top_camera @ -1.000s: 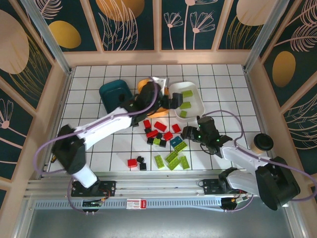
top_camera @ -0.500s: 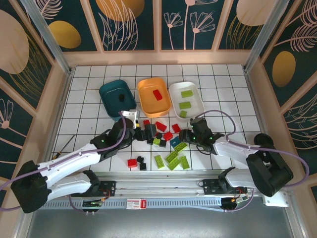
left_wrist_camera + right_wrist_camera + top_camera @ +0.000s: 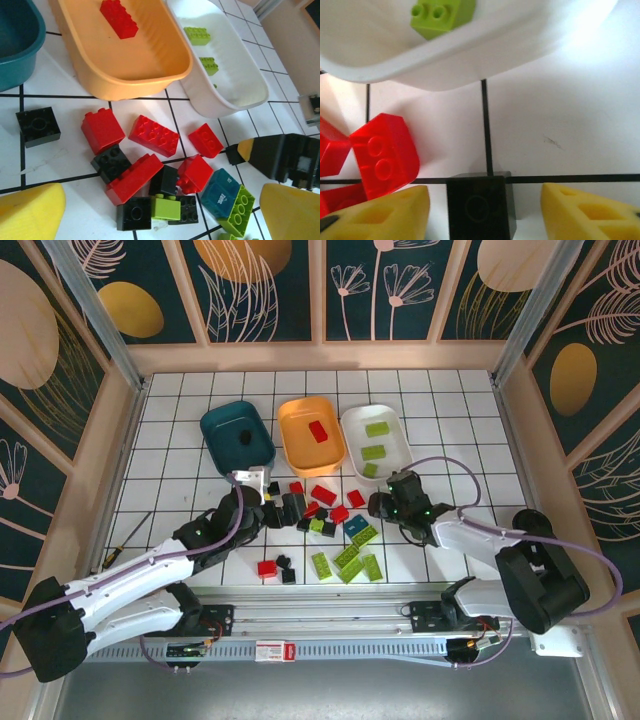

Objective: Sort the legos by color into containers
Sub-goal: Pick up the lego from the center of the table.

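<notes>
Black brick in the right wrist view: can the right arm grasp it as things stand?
Probably yes: the black brick lies between the right tool's open fingers, nothing over it; a red brick crowds one finger.

Glossy plastic legos (image 3: 153, 135), smooth plastic containers (image 3: 125, 80)

Bright, even light falls from above on the white table (image 3: 180, 420), and the shadows under the arms are soft and short. Ahead of the left pincer (image 3: 160, 212) the bricks (image 3: 152, 134) are sharp, while its yellow fingers (image 3: 30, 212) blur. Ahead of the right pincer (image 3: 482, 212), the white tub (image 3: 520, 40) glares, washed out toward the upper right. The black brick (image 3: 479, 205) between its fingers looks soft.
</notes>
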You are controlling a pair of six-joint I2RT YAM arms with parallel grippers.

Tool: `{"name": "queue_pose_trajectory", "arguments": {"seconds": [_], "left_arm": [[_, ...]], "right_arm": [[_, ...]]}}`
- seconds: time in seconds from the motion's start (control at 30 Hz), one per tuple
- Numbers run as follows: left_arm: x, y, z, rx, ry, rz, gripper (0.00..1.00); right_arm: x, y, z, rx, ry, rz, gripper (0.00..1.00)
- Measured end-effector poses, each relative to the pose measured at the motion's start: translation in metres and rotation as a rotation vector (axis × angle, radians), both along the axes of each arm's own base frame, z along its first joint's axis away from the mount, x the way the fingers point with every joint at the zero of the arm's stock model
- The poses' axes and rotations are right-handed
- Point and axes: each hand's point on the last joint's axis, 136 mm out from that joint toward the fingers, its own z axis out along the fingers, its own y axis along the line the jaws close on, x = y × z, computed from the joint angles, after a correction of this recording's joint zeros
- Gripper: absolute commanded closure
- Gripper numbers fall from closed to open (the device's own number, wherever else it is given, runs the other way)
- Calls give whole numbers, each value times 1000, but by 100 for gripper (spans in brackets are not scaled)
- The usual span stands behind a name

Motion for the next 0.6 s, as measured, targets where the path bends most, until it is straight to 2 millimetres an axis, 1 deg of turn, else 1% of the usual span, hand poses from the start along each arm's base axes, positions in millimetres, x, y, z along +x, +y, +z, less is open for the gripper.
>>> {"name": "queue_pose_trajectory", "arguments": {"seconds": [0.13, 0.23, 0.3, 0.4, 0.5, 0.6], "left_arm": [[-1, 3, -2, 7, 1, 7, 2], [0, 6, -1, 12, -4, 19, 1], [0, 9, -2, 20, -3, 31, 1], [-1, 17, -2, 35, -9, 57, 1], [-1, 27, 0, 49, -17, 90, 1], [-2, 38, 2, 62, -23, 135, 1]], "right_arm": [[1, 1, 0, -7, 1, 6, 34], [2, 2, -8, -23, 27, 10, 40], [1, 2, -15, -37, 48, 15, 46], [-2, 1, -23, -61, 68, 25, 61], [-1, 2, -20, -65, 57, 40, 73], [-1, 8, -11, -61, 34, 76, 80]]}}
